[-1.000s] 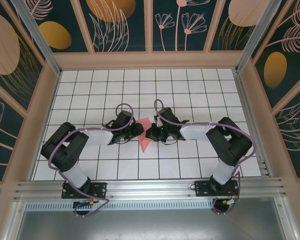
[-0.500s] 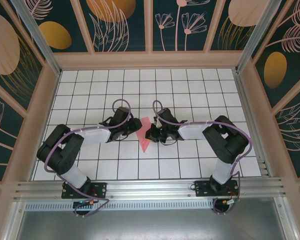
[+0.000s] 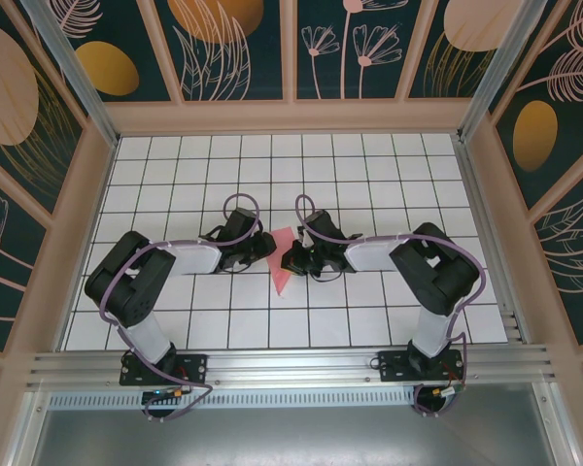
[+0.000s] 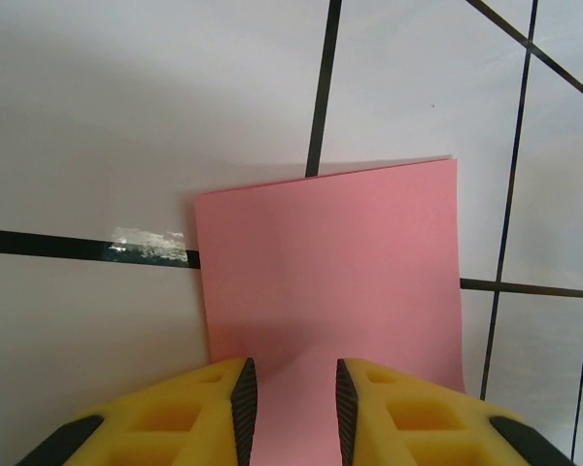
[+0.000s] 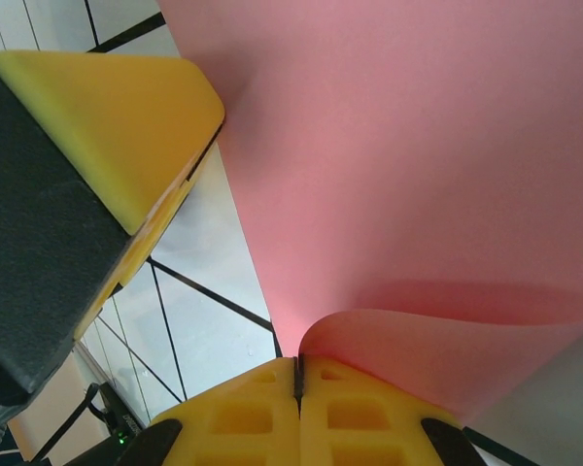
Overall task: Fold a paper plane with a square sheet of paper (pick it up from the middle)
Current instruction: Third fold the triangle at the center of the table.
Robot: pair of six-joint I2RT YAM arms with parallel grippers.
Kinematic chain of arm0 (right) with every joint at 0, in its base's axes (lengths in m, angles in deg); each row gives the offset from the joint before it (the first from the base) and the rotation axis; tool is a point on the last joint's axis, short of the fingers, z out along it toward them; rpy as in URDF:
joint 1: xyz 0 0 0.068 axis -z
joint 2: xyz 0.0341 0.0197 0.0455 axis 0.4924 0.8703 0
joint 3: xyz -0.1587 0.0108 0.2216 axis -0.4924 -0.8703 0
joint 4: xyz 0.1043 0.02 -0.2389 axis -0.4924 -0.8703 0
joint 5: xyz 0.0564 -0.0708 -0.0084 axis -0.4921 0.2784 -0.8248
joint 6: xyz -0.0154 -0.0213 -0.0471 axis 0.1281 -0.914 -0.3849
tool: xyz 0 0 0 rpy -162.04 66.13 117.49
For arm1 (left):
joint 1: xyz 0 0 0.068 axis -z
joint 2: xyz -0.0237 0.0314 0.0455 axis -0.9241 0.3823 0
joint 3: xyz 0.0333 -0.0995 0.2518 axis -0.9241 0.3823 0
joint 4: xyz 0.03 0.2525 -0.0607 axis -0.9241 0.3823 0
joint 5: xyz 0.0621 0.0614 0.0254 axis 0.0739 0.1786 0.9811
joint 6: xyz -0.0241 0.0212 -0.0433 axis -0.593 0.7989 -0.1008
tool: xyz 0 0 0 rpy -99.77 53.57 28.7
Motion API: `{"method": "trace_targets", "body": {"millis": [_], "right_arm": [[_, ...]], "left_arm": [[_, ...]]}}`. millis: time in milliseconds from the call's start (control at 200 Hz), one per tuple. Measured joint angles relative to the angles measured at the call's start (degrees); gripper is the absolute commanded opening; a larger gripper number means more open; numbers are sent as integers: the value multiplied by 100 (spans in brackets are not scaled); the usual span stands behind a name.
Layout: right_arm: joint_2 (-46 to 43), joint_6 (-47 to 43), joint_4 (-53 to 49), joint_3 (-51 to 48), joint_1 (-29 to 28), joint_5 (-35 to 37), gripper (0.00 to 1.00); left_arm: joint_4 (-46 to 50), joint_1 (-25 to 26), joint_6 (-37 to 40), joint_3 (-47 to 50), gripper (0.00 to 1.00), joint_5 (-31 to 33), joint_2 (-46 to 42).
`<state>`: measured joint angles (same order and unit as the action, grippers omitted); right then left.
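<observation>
Both grippers are meeting at the middle of the white tiled table [image 3: 175, 175] in the overhead view. The left gripper [image 3: 264, 245] is reaching in from the left and the right gripper [image 3: 291, 258] from the right. A pink sheet of paper [image 3: 280, 274] is lying between them, touching both. It is narrowing to a point that is aiming toward the near edge of the table, and its far end is sitting between the two grippers. Both arms are stretching low across the tiles with their elbows pointing outward.

From the left wrist, the two yellow fingers [image 4: 223, 413] are standing a little apart, so this gripper is open by a narrow gap and is not clamping anything. The sheet is lying flat on the tiles just ahead of the fingers and is running back under the gap between them. Its far edge is crossing a black grid line, and its right edge is lifting slightly.

From the right wrist, the two yellow fingers [image 5: 360, 413] are pressing tight together with no gap. One edge of the sheet is curling up off the table and running into the seam at their tips, so this gripper is pinching the paper. The rest of the sheet is spreading away ahead of them, and one finger [image 5: 117, 126] of the left gripper is hovering just beside its left edge.
</observation>
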<state>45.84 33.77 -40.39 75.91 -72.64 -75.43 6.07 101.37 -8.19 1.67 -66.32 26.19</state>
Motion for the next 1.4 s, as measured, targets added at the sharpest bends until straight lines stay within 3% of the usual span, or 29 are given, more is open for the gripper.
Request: {"method": "trace_targets", "body": {"millis": [1396], "right_arm": [[396,-286,48,227,-9,35,7]], "left_arm": [[-2,-11,122,-55,30,-83,66]]}}
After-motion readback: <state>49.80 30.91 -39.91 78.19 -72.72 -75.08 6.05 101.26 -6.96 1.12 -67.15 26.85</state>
